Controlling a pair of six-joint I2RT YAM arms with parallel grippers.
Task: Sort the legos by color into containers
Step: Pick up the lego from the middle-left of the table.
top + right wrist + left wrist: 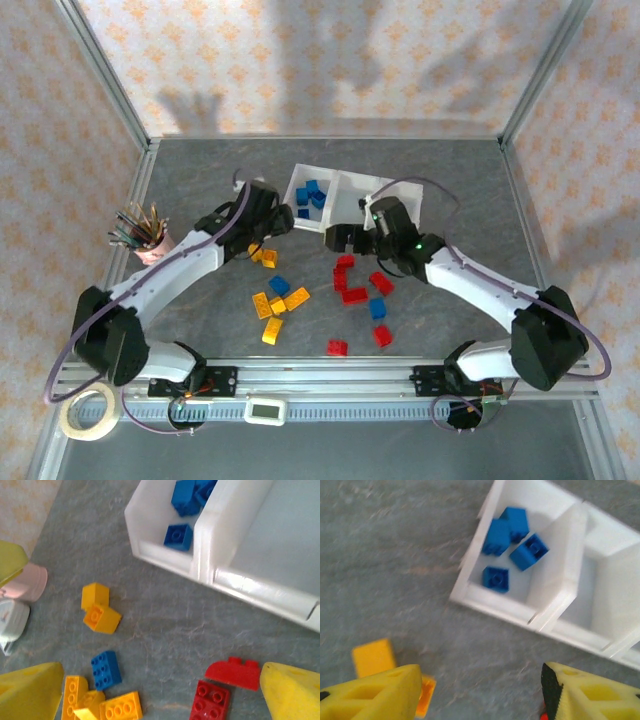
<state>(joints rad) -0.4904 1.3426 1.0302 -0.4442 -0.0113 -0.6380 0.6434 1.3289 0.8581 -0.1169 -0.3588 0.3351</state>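
The white tray [345, 183] of containers lies at the back middle, and its left compartment [470, 587] holds several blue legos [510, 532]. My left gripper [480, 695] hovers open just in front of that compartment's near wall, with only bare table between its yellow fingers [375, 692]; it shows in the top view too [288, 214]. My right gripper [160, 695] is open above the table in front of the tray, with nothing between its fingers. Red legos [232, 672] lie by its right finger. A blue brick [106, 669] and yellow bricks [100, 611] lie toward its left.
Loose legos spread over the front middle: yellow [278, 305], blue [377, 308], red [350, 280]. A pink pencil cup [158, 250] stands at the left. A tape roll [88, 413] lies at the near left corner. Metal frame posts border the table.
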